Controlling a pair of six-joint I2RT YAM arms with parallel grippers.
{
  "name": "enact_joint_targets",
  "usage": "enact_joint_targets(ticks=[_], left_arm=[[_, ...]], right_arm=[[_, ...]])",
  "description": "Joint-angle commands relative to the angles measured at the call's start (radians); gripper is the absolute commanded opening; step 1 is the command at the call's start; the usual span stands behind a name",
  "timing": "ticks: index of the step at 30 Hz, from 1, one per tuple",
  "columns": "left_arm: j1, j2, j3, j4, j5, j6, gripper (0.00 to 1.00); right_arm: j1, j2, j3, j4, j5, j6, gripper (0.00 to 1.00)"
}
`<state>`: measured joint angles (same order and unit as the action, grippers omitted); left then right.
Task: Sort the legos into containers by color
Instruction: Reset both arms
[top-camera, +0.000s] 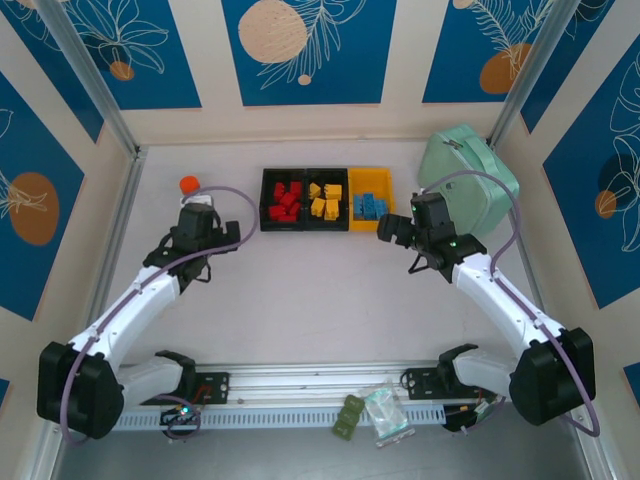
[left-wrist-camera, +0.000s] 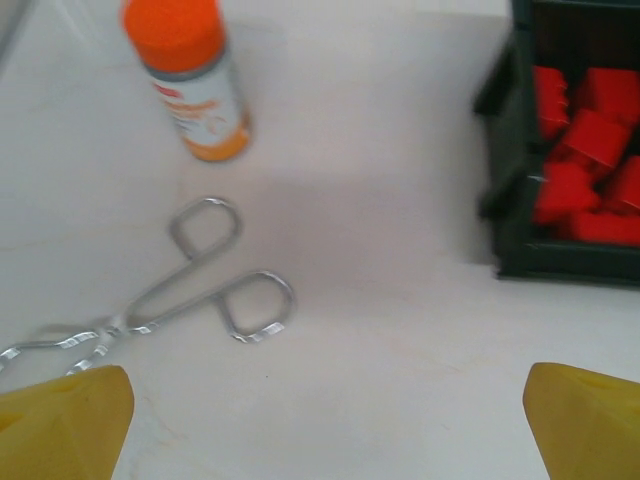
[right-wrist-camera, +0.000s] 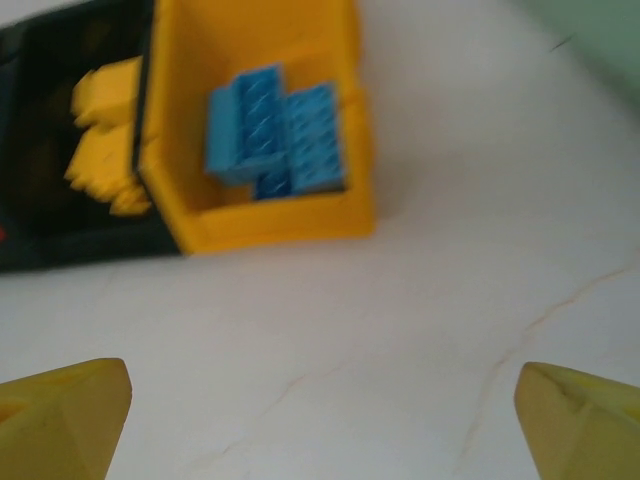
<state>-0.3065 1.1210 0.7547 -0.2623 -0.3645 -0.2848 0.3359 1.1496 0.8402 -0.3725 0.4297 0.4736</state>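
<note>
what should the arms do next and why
Probably just retreat to rest. The red legos sit in the left black bin, yellow legos in the middle black bin, blue legos in the yellow bin, and the left pincer and right pincer hang open and empty.

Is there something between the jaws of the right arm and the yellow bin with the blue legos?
No, nothing visible is in the way. Bare table lies between the open right jaws and the yellow bin holding the blue legos. The mint-green case stands off to the side.
</note>
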Motion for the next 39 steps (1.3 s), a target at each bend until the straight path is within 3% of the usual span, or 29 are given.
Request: enact_joint_targets(ticks=[1, 4, 9, 12, 15, 16, 18, 20, 21, 22, 24, 27, 39], left_arm=[[0.029, 0.006, -0.12, 0.276, -0.152, 0.14, 0.99], [0.066, 0.05, -0.23, 0.534, -0.161, 0.249, 0.99], [0.112, 0.229, -0.262, 0.753, -0.156, 0.313, 0.99], [0.123, 0.32, -0.323, 1.015, -0.128, 0.329, 0.99], [0.137, 0.407, -0.345, 1.146, -0.089, 0.337, 0.99], [0.138, 0.401, -0.335, 1.107, -0.057, 0.33, 0.99], [0.164, 0.402, -0.345, 1.122, 0.011, 0.32, 0.99], [0.181, 0.403, -0.386, 1.171, 0.108, 0.324, 0.99], [0.184, 0.457, -0.422, 1.309, 0.123, 0.335, 0.99], [0.185, 0.471, -0.441, 1.375, 0.121, 0.336, 0.99], [0.187, 0.435, -0.401, 1.224, 0.124, 0.326, 0.99], [0.186, 0.446, -0.397, 1.24, 0.099, 0.321, 0.99], [0.176, 0.456, -0.4, 1.268, 0.076, 0.33, 0.99]], right_arm=[[-0.011, 0.008, -0.1, 0.23, 0.266, -0.172, 0.99], [-0.038, 0.029, -0.26, 0.543, 0.323, -0.313, 0.99], [-0.127, 0.16, -0.362, 0.81, 0.297, -0.347, 0.99], [-0.129, 0.224, -0.418, 1.017, 0.274, -0.408, 0.99], [-0.189, 0.243, -0.463, 1.158, 0.039, -0.411, 0.99], [-0.223, 0.266, -0.468, 1.177, -0.061, -0.398, 0.99], [-0.239, 0.334, -0.477, 1.263, -0.104, -0.402, 0.99], [-0.276, 0.365, -0.484, 1.281, -0.172, -0.378, 0.99], [-0.278, 0.391, -0.484, 1.336, -0.176, -0.378, 0.99], [-0.274, 0.377, -0.463, 1.27, -0.167, -0.381, 0.99], [-0.301, 0.378, -0.447, 1.234, -0.178, -0.349, 0.99], [-0.284, 0.377, -0.45, 1.239, -0.08, -0.331, 0.99], [-0.293, 0.374, -0.442, 1.218, -0.097, -0.326, 0.99]])
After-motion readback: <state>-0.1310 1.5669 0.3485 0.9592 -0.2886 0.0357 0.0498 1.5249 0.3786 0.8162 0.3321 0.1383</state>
